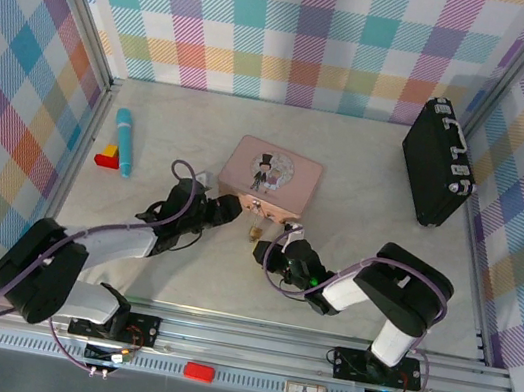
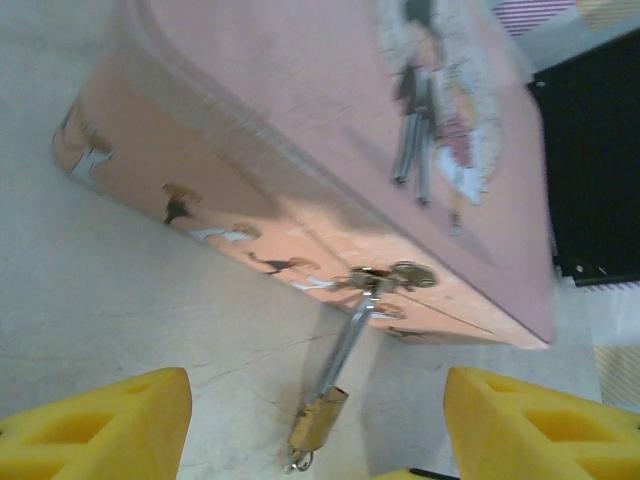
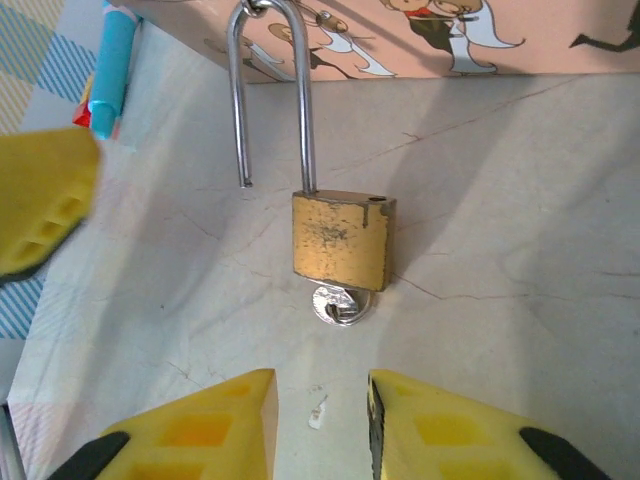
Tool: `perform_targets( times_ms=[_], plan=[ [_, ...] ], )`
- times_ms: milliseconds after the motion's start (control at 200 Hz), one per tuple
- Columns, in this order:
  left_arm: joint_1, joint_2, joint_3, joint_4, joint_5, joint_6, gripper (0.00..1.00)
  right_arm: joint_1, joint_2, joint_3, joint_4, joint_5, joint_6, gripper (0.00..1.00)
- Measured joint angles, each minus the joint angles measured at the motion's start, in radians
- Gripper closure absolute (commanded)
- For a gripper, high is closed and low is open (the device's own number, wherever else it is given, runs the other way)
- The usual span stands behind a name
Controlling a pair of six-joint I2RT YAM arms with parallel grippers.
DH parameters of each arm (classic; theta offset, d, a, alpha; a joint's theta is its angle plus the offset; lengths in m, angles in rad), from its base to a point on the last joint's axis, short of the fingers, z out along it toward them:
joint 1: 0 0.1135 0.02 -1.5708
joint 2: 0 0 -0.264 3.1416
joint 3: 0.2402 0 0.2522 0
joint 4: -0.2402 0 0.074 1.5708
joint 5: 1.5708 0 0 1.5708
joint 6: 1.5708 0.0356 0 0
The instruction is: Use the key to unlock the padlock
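The padlock hangs just in front of the pink tin. Its shackle is hooked through the tin's clasp; one shackle leg sits in the brass body and the other hangs free beside it. The key sticks out of the padlock's underside. The right claw hovers just short of the key, its yellow fingers slightly apart and holding nothing. The left claw is spread wide by the tin's front, also empty. There are two containers, both closed so their contents are hidden: the one pink tin and one black case at the far right. One blue pen and one red-and-yellow block lie at the left.
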Motion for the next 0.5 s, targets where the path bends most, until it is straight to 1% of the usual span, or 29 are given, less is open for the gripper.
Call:
perform_targets(
  times_ms=[165,255,360,420,500],
  plan=[
    [0.016,-0.131,-0.004,-0.042,-0.004,0.111,0.25,-0.014,-0.046,0.0,-0.039,-0.005,-0.002,0.63],
    [0.043,-0.154,0.019,-0.102,-0.005,0.178,0.24,-0.031,-0.104,0.01,-0.092,-0.016,-0.006,0.57],
    [0.077,-0.112,0.109,-0.205,-0.027,0.25,0.21,-0.049,-0.151,0.078,-0.191,-0.03,-0.016,0.51],
    [0.1,-0.056,0.192,-0.264,-0.04,0.283,0.2,-0.061,-0.171,0.128,-0.243,-0.037,-0.03,0.49],
    [0.137,0.024,0.287,-0.296,-0.04,0.309,0.18,-0.08,-0.188,0.177,-0.291,-0.048,-0.04,0.47]
  ],
)
